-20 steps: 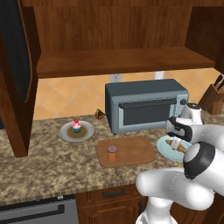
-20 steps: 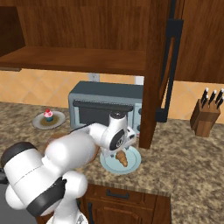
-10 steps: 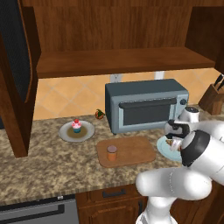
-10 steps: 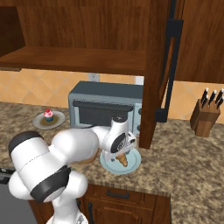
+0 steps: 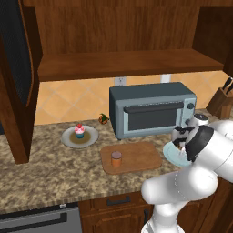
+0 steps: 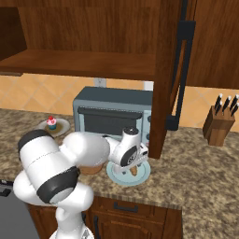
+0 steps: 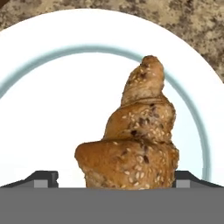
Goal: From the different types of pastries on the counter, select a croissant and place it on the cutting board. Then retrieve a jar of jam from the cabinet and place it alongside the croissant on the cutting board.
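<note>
Your gripper [image 7: 113, 178] has its jaws spread wide, one dark fingertip [image 7: 41, 178] on each side of the croissant [image 7: 136, 139], and neither pad looks to be pressing on the pastry. The croissant sits between them, a seeded golden-brown roll tapering away from the hand, lying on a white plate [image 7: 52, 109] with a pale blue ring. Past the plate's far rim you see the speckled granite counter [image 7: 192, 22].

From the right base view, the hand [image 6: 132, 155] points down over that same plate [image 6: 142, 176], which rests on the counter just in front of the grey-blue toaster oven [image 6: 112, 114].

From the left base view, the wooden cutting board [image 5: 136, 157] lies just left of the plate, and the small orange-brown jar of jam [image 5: 116, 159] stands upright on its left part. Further left you have the cupcake [image 5: 79, 130] with its red cherry on a grey plate [image 5: 68, 140], well apart from the board. Above, the dark wood cabinet [image 5: 123, 63] stands open, its wide shelf showing. A knife block [image 6: 218, 123] stands on the counter far to the right.
</note>
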